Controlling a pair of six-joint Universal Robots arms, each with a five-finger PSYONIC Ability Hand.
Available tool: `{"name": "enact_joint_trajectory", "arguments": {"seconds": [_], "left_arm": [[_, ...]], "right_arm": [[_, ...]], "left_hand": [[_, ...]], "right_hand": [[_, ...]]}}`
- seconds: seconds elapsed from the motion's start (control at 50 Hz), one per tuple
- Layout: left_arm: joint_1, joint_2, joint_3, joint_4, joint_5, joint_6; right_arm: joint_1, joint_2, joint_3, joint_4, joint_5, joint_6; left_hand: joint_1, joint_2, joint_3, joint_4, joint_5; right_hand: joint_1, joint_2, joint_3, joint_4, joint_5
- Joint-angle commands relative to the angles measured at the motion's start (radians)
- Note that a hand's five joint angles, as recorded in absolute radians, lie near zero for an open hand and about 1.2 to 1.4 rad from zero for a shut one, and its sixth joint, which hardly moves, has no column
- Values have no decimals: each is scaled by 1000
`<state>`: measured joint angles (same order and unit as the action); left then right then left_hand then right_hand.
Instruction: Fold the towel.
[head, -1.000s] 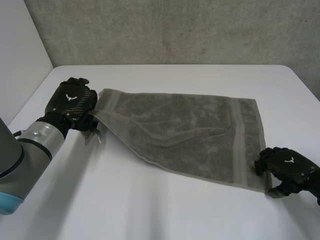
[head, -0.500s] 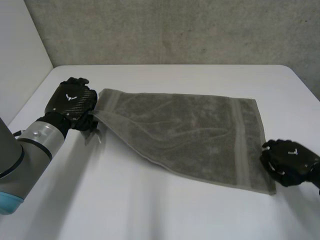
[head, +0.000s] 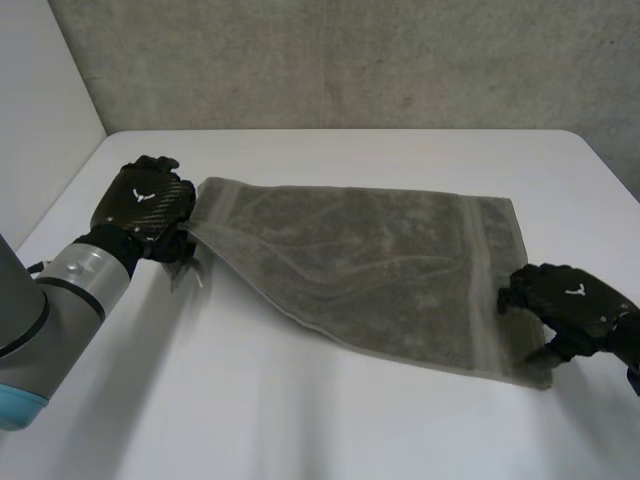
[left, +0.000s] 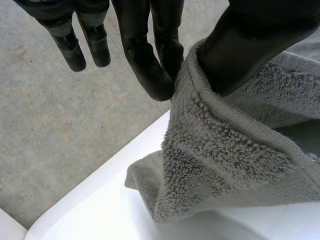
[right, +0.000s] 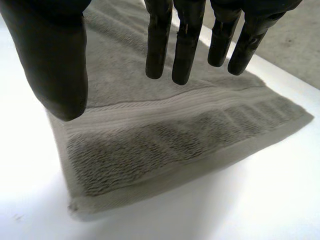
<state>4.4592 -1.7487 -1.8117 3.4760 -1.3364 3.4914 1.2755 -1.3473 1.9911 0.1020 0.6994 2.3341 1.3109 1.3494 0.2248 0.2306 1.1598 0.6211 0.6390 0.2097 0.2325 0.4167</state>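
Currently anchors the towel (head: 370, 270) at its left end with the left robot hand (head: 145, 205): pinches what looks like the near left corner between thumb (left: 250, 45) and straight fingers (left: 150, 65), with the cloth bunched there and raised slightly off the bench (head: 300, 420). Probably holds it so to fix one end of the near edge, ready for carrying over. Leaves the remaining cloth spread flat across the middle of the bench, slanting from that pinch towards the near right corner, with a woven band crossing the right end. Places the right robot hand (head: 570, 310) at that near right corner, just beside the band; shows straight, spread fingers (right: 185, 45) and a thumb (right: 55, 65) held well apart, with nothing pinched between them. Seems set there to close on the corner and match the left pinch, as needed for lifting the whole near edge evenly. Cannot tell whether touching the cloth or poised just above it. Reads as the grasping step, with no fold made yet. Calls for catching the very corner cleanly on the right; risks a skewed, dragged fold otherwise, given soft, thick terry.
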Motion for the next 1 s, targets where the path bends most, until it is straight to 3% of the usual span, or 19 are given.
{"name": "enact_joint_trajectory", "arguments": {"seconds": [0.02, 0.28, 0.5, 0.9, 0.96, 1.0], "left_arm": [[-1, 0, 0, 0, 0, 0], [0, 0, 0, 0, 0, 0], [0, 0, -1, 0, 0, 0], [-1, 0, -2, 0, 0, 0], [0, 0, -2, 0, 0, 0], [0, 0, -2, 0, 0, 0]], "right_arm": [[-2, 36, 21, -1, 2, -87], [-15, 85, 41, -1, -8, -168], [-99, 88, 61, 18, -9, -278], [-114, 135, 64, 16, -23, -309], [-114, 145, 66, 15, -23, -311], [-113, 145, 66, 15, -23, -311]], "left_hand": [[85, 47, -50, -56, 62], [85, 47, -50, -56, 62], [85, 47, -50, -56, 62], [85, 47, -50, -56, 62], [85, 47, -50, -56, 62], [85, 47, -50, -56, 62]], "right_hand": [[-22, -40, -35, -58, 8], [72, 54, -35, -58, 102], [72, 54, -35, -58, 102], [121, 104, -35, -58, 151], [180, 162, -35, -58, 210], [352, 335, -35, -58, 382]]}}
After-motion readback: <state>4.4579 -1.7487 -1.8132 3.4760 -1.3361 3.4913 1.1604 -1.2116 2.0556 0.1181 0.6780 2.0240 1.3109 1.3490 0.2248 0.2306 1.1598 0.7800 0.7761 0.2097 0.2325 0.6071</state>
